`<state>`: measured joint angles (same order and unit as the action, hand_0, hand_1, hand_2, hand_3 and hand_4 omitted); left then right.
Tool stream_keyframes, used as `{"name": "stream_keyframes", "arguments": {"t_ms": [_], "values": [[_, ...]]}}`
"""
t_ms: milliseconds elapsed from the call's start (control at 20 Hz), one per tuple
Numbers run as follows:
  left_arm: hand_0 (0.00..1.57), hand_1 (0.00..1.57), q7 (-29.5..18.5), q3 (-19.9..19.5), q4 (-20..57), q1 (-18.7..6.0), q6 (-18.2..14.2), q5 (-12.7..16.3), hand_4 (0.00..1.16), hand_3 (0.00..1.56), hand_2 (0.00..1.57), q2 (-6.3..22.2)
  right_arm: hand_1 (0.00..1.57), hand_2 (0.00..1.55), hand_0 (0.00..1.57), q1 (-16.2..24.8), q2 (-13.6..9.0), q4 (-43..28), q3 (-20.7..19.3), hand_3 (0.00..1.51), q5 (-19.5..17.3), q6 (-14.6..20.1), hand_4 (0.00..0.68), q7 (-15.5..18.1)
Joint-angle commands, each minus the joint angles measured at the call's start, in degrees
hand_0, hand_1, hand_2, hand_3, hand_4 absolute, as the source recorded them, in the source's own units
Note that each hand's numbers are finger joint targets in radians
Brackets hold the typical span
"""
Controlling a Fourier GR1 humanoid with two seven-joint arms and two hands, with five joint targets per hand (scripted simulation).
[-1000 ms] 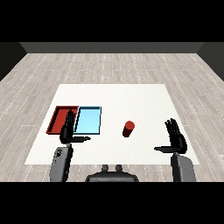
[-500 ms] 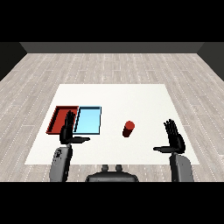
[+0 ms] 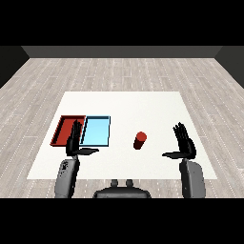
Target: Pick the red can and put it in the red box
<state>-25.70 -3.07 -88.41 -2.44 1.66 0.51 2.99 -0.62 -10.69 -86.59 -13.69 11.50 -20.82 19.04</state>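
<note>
You had a flat white table in front of you, a plain matte rectangle set on a floor of pale grey planks that ran lengthwise away from you. Two shallow rectangular trays lay side by side and touching on the table's left half: the red tray on the outside, with a darker red rim round its floor, and the light blue tray next to it, with a dark thin edge.

The red can was a small, smooth cylinder, the same plain red all over with a slightly brighter round top. It stood upright on the bare table near the middle, just to the right of the light blue tray and apart from it, and well apart from the red tray. Nothing touched it.

Your right hand was raised to the right of the can, near it but clear of it. Its black fingers were straight and spread, pointing up and away from you, with the thumb stretched out sideways toward the can; it held nothing. Your left hand stood in front of the near edges of the two trays, overlapping the seam between them in the view. Its fingers were also straight and together, pointing forward, thumb out to the right, and it held nothing. Both grey forearms came in from the lower corners as smooth rounded blocks.
</note>
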Motion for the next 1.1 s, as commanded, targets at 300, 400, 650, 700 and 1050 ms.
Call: {"name": "stream_keyframes", "arguments": {"t_ms": [300, 400, 650, 700, 1050], "values": [[0.0, 0.0, 2.8, -1.9, 1.7, -4.1, -0.2, 1.8, 0.0, 0.0, 0.0, 0.6, 0.0, 0.0, 0.0, -2.3, 4.2, 4.3, 3.3, 0.0, -0.3, 1.5, 0.0, -1.5], [0.0, 0.0, 4.4, -1.5, -2.5, -0.4, 1.2, 3.6, 0.0, 0.0, 0.0, 0.5, 0.0, 0.0, 0.0, -4.5, 5.3, 5.9, 4.9, 0.0, -2.0, 3.3, 0.0, -2.0], [0.0, 0.0, 2.5, -1.8, -3.6, 2.2, 2.6, 3.6, 0.0, 0.0, 0.0, 1.6, 0.0, 0.0, 0.0, -7.4, 5.9, 9.4, 4.4, 0.0, 0.1, 3.5, 0.0, -1.0], [0.0, 0.0, 1.6, 1.5, -2.0, 0.1, -1.8, -0.3, 0.0, 0.0, 0.0, -2.1, 0.0, 0.0, 0.0, -8.5, 5.8, 14.7, 5.1, 0.0, -1.6, 2.0, 0.0, 2.4], [0.0, 0.0, 1.2, -0.6, -3.5, 2.5, 0.9, 2.1, 0.0, 0.0, 0.0, 0.1, 0.0, 0.0, 0.0, -12.7, 4.7, 22.5, 4.2, 0.0, -1.0, 1.6, 0.0, 5.7]]}}
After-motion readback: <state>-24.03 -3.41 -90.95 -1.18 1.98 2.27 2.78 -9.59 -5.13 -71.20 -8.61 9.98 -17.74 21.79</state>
